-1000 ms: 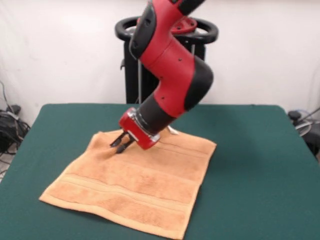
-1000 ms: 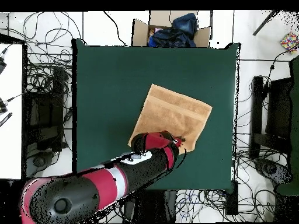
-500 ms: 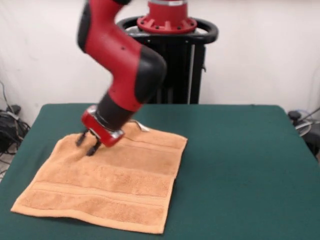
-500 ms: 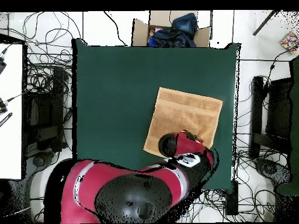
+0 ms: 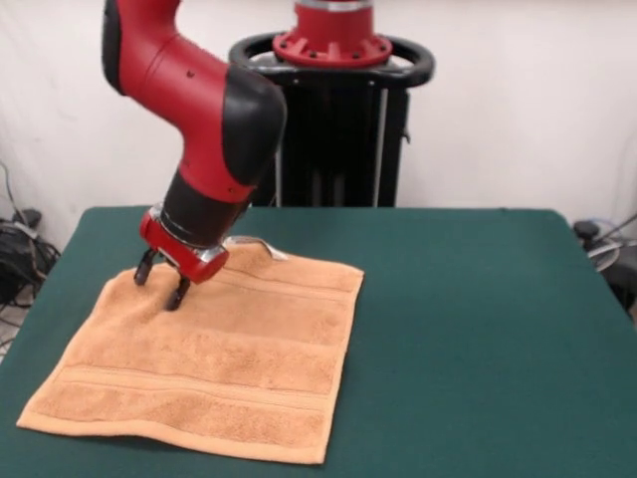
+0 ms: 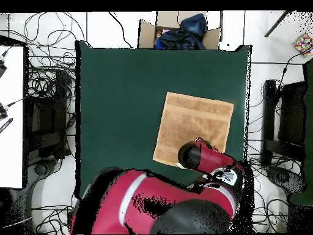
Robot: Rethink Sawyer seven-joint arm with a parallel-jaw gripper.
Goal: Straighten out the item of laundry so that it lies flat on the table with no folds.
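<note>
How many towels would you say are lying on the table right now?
1: the towel lies spread on the table, with the hand at its corner. None looks hidden.

No text, label, brand, number or sign can be read in either view (the small white tag [image 5: 267,246] at the towel's [image 5: 209,363] far edge, left of centre in the front view, shows no legible print, and the red arm's casing carries no lettering that can be made out).
</note>
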